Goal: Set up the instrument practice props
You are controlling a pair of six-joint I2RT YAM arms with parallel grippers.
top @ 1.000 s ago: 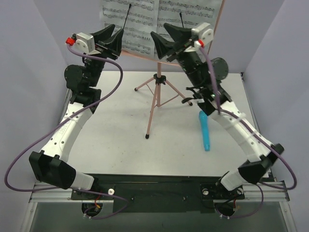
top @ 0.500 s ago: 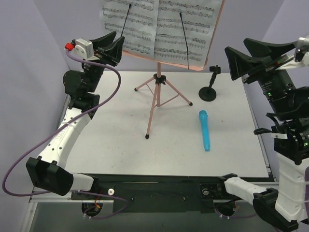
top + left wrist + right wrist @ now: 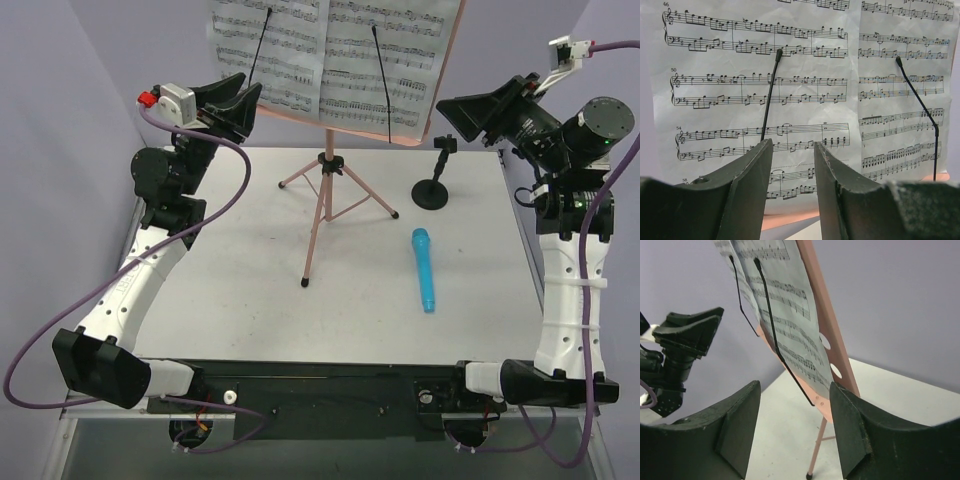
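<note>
Apparently the pages are set and the microphone comes next. Left gripper (image 3: pixel 246 95) hovers with jaws apart and empty just beside the left edge of the pink music stand (image 3: pixel 318 215), facing the left sheet-music page (image 3: pixel 270 45). Any retreat should avoid brushing the paper or the black wire retainer (image 3: pixel 262 40) pinning it. The right sheet-music page (image 3: pixel 400 50) sits alongside under its own wire.

On the table (image 3: pixel 220 290), right of the tripod legs (image 3: pixel 350 190), the blue microphone (image 3: pixel 424 270) lies flat, its wider end toward the black mic stand (image 3: pixel 432 190), which stands upright near the far right corner.

Right gripper (image 3: pixel 452 118), jaws apart and empty, hangs high beside that corner and looks best placed. It should descend over the microphone's middle, jaws across its length, and lift clear before swinging to the clip (image 3: pixel 445 145).

Open table lies left of the tripod and in front of it. The right side is tighter, with the tripod's right foot, the stand base and the table's right edge near one another.
</note>
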